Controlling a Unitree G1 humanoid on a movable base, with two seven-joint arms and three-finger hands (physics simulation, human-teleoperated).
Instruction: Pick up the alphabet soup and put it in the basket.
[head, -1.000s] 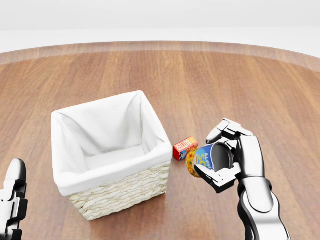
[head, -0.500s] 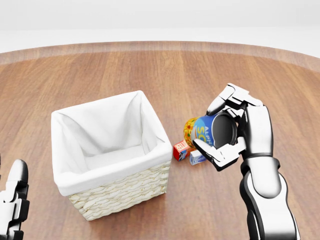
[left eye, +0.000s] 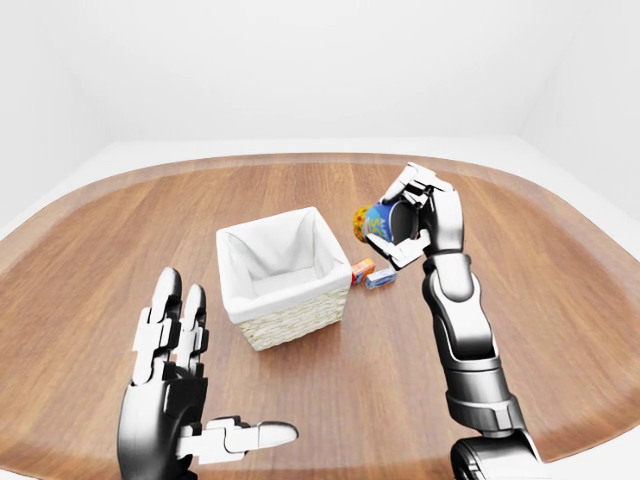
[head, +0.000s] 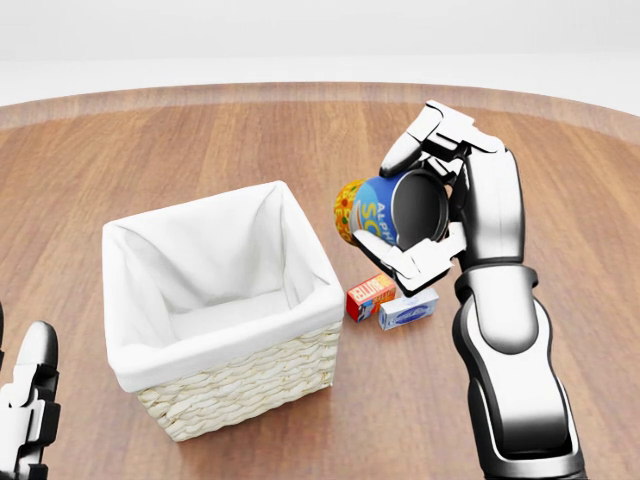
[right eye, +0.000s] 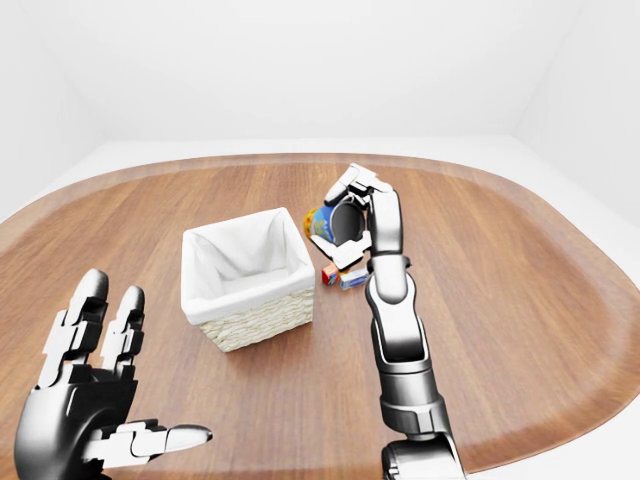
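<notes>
Lifted higher than a moment ago, the right hand (head: 425, 215) now carries the alphabet soup (head: 385, 210) above the wooden surface (head: 200, 140), just right of the basket (head: 235, 380). Its fingers (head: 420, 262) are closed round the can, which lies tilted on its side, blue label showing. Below it, a small red box (head: 371, 295) and a small blue box (head: 408, 309) rest side by side, now uncovered. The left hand (left eye: 175, 400) hovers low at the left-eye view's bottom left, fingers spread wide and holding nothing.

Wooden table (left eye: 560, 300), plain white walls (left eye: 300, 70)
</notes>
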